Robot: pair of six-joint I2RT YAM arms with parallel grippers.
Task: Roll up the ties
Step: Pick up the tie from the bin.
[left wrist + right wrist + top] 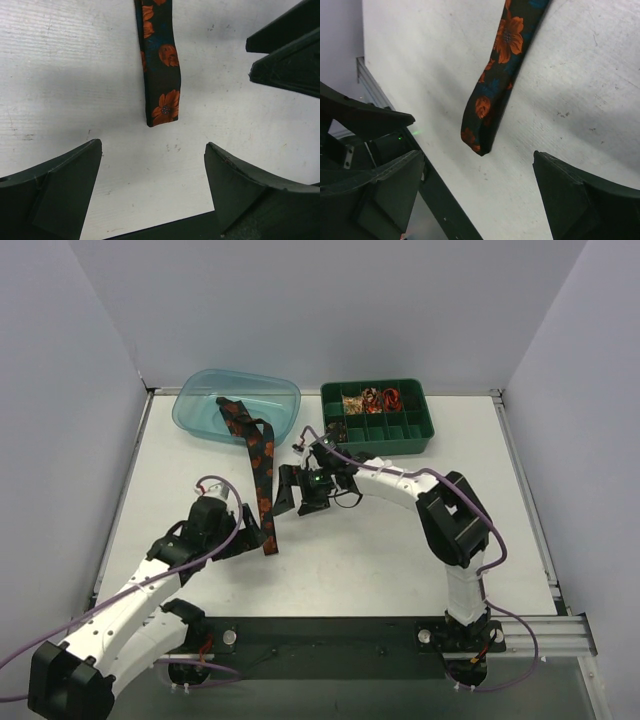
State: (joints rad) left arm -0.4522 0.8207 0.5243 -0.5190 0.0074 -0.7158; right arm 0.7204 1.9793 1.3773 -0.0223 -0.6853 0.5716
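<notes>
A black tie with orange-red flowers (262, 475) runs from inside the blue bowl (200, 405) over its rim and down the table, ending near my left gripper (258, 537). In the left wrist view its blunt end (162, 112) lies flat just beyond my open left gripper (152, 145), apart from both fingers (65, 190). My right gripper (293, 500) stands open just right of the tie. From the right wrist, the tie's end (480, 130) lies ahead of that gripper (478, 153), with nothing between the fingers (590, 200).
A green compartment tray (420, 435) stands at the back right, with rolled patterned fabric (373, 397) in its back compartments. Purple cables (400, 475) run along both arms. Grey walls close in the table on the left, right and back.
</notes>
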